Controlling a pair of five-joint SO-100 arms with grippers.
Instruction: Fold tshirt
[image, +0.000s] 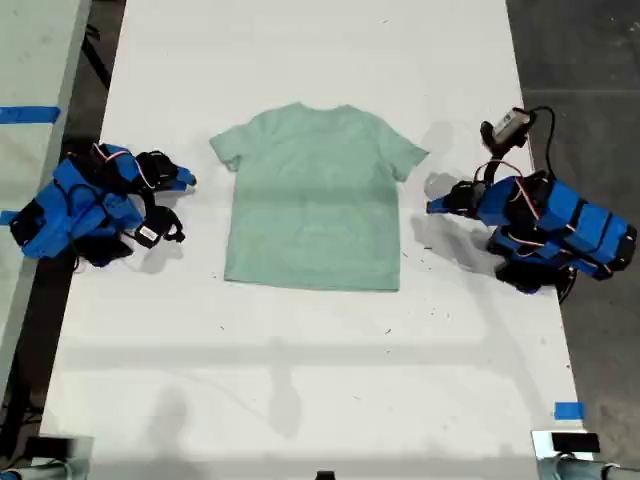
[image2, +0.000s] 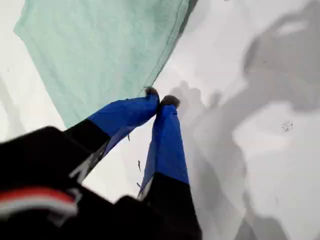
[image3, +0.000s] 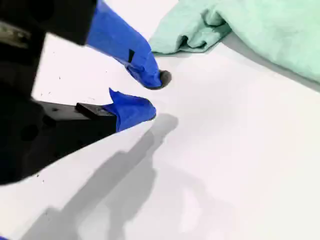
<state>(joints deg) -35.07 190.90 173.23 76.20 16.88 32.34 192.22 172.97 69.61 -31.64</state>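
A: Exterior view?
B: Tshirt (image: 313, 200) flat, centre of table (image: 300, 380), an arm either side.
A: First wrist view?
B: My first gripper (image2: 160, 98) pressed together, near the hem.
A: Second?
B: My second gripper (image3: 152, 95) spread, near a sleeve.

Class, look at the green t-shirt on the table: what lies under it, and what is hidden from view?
The t-shirt lies flat on the white table. Bare tabletop shows all around it. Whatever is beneath the fabric is covered, so it cannot be seen.

A lab: white worktable (image: 300, 350), blue tape (image: 568, 410), concrete floor (image: 575, 60).
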